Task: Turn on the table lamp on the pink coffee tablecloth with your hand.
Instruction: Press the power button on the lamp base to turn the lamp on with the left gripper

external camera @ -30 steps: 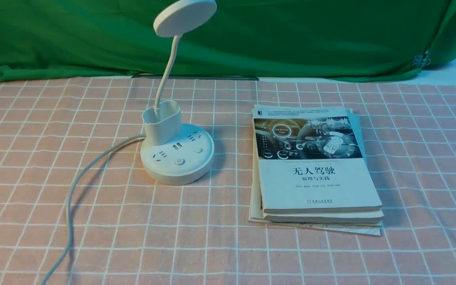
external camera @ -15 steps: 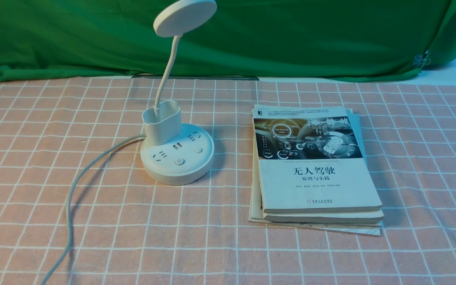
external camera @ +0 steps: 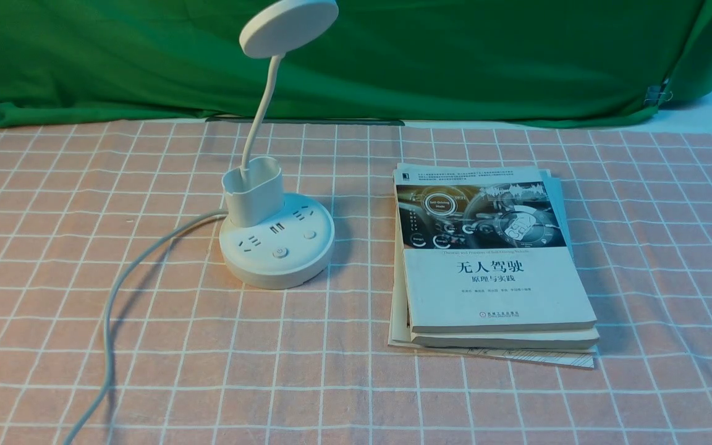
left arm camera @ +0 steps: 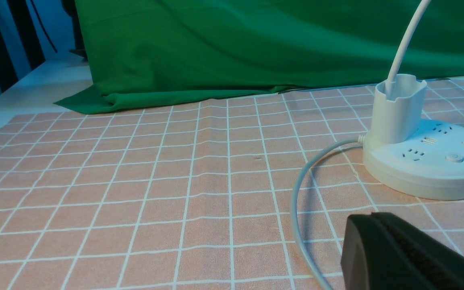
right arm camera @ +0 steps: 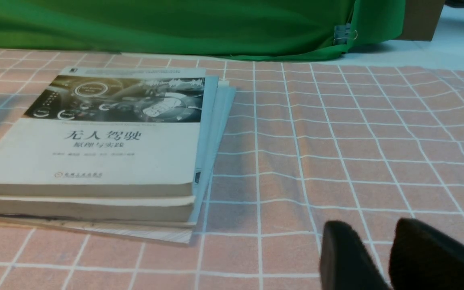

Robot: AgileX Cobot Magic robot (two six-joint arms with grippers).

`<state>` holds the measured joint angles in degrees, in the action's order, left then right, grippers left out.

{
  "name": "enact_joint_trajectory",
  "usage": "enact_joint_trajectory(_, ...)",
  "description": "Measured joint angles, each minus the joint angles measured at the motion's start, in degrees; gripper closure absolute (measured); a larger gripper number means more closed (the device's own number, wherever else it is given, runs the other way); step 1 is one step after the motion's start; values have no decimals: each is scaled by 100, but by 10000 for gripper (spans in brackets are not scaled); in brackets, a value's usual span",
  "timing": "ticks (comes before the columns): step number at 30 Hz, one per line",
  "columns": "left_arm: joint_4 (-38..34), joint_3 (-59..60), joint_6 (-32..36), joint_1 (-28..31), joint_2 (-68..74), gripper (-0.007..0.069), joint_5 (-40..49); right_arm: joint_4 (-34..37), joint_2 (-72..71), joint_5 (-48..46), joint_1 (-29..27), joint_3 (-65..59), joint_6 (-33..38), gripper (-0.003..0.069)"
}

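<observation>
The left gripper [left arm camera: 371, 217] has its fingertips pressed together, while the right gripper [right arm camera: 365, 223] holds its fingers slightly spread; both are over the pink grid tablecloth [external camera: 331, 371]. On the cloth, the white table lamp [external camera: 277, 256] stands upright left of the book stack [external camera: 498, 278], well apart from it. Its grey-white cord [external camera: 109, 334] curves nearward. Beyond hangs a green backdrop cloth [external camera: 455, 62].
</observation>
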<state>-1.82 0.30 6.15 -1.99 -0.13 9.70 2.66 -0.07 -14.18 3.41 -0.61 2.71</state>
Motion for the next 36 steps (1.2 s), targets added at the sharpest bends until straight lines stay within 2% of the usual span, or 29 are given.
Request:
enact_joint_trajectory(4,0,0,19,0,0,623,-40,0,0,0,0,0,0,418)
enact_joint_trajectory(6,0,0,128,0,0,623,-442,0,0,0,0,0,0,418)
enact_joint_trajectory(12,20,0,269,0,0,623,-2551,0,0,-5,0,0,0,418)
enact_joint_trajectory(13,25,0,268,0,0,623,-2623,0,0,-5,0,0,0,418)
enact_joint_trajectory(14,25,0,275,0,0,623,-3201,0,0,-1,0,0,0,418)
enact_joint_trajectory(15,25,0,275,0,0,623,-3201,0,0,-1,0,0,0,418)
enact_joint_trajectory(17,25,0,227,0,0,623,-3983,0,0,-1,0,0,0,418)
enact_joint_trajectory(18,25,0,206,0,0,623,-4038,0,0,-1,0,0,0,418)
enact_joint_trajectory(20,25,0,-32,0,0,623,-4561,0,0,-1,0,0,0,419)
enact_joint_trajectory(22,-18,0,-500,0,-2,623,-5635,0,0,-1,0,0,0,419)
enact_joint_trajectory(25,-11,-291,-876,0,2,623,-5911,0,0,-1,0,0,0,419)
enact_joint_trajectory(27,94,-956,-1097,0,115,623,-5421,0,0,-1,0,0,0,419)
enact_joint_trajectory(30,182,-1971,-1201,0,513,623,-4070,0,0,-1,0,0,0,419)
enact_joint_trajectory(31,215,-2416,-1201,0,778,623,-3349,0,0,-1,0,0,0,419)
enact_joint_trajectory(32,215,-2551,-1201,0,828,623,-3233,0,0,-1,0,0,0,419)
enact_joint_trajectory(36,269,-3358,-1190,0,2133,622,-1261,0,0,-1,0,0,0,419)
